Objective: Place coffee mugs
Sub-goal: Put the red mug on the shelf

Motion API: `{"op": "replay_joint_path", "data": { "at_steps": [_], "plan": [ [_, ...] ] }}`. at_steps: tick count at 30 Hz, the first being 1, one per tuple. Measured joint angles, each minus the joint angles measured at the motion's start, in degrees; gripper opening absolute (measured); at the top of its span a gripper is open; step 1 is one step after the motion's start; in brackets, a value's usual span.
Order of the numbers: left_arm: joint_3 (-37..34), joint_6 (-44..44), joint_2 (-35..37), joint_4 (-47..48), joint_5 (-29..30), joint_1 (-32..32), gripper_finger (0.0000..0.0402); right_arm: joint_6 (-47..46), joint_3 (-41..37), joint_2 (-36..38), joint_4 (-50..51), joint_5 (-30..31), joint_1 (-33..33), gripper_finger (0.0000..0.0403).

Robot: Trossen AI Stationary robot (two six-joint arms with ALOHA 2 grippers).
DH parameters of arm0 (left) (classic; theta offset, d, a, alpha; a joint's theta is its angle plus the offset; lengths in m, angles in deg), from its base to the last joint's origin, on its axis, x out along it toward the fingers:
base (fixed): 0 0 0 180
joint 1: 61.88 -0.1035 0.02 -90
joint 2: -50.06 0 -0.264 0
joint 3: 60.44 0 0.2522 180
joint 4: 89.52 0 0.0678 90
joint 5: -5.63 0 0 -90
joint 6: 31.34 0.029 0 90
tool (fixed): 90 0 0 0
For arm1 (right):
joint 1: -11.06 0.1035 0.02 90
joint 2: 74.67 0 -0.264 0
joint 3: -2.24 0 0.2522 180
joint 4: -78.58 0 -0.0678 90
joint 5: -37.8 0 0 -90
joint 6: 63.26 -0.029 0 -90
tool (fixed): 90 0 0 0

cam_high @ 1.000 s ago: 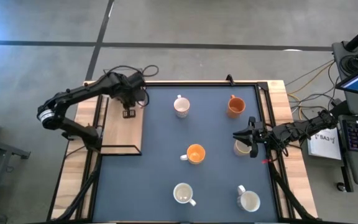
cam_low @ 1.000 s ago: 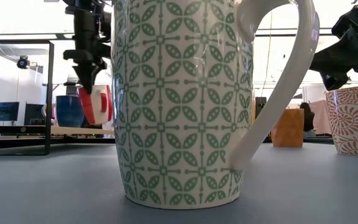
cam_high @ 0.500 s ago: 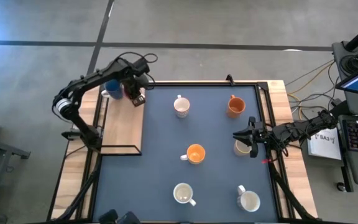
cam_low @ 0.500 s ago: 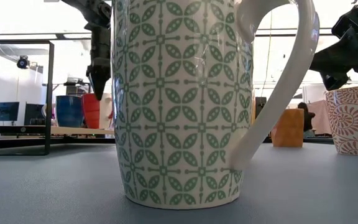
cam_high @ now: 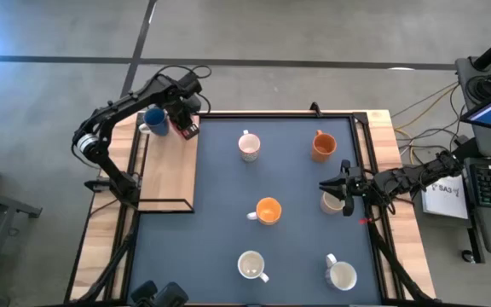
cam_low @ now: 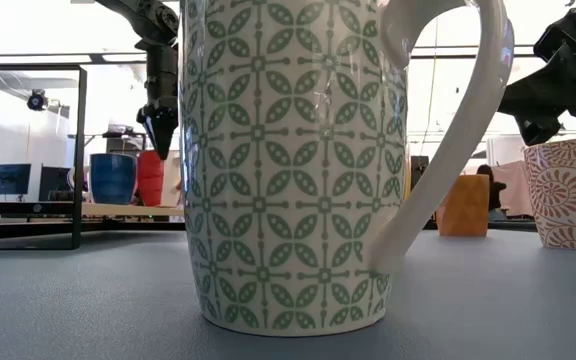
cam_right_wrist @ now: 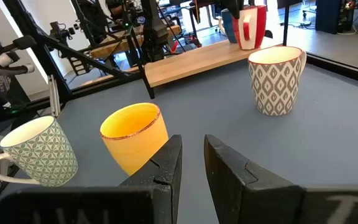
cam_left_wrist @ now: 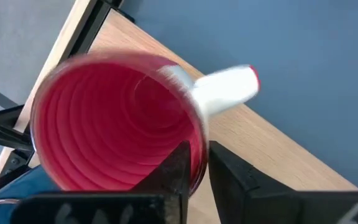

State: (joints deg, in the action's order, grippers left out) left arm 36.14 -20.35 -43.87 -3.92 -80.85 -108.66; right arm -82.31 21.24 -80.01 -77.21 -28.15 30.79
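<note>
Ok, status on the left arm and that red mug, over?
Left gripper over the wooden shelf, jaws astride the red mug rim. Mug upright beside the blue mug. Right gripper waiting near the table's right edge. Nothing in the way.

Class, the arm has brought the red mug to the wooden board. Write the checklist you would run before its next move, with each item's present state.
1. Red mug upright on the wooden board: ok.
2. Gap between red mug and blue mug: cannot tell; they stand very close.
3. Left gripper clear of the red mug's rim: cannot tell; the rim sits right at it.
4. Right gripper open and empty, beside the cream mug: ok.
5. Orange mug at mid-table upright: ok.
</note>
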Motion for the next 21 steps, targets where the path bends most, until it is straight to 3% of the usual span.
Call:
{"op": "replay_joint_path", "data": {
  "at_steps": [12, 21],
  "plan": [
    [3.7, 3.6, 1.5, 3.4, -0.7, 0.9, 0.0062, 0.0, 0.0, 0.0, 0.0, 0.0, 0.0, 0.0057],
    [3.7, 14.6, 2.4, 4.9, -1.0, 1.5, 0.0062, 0.0, 0.0, 0.0, 0.0, 0.0, 0.0, 0.0057]
  ]
}}
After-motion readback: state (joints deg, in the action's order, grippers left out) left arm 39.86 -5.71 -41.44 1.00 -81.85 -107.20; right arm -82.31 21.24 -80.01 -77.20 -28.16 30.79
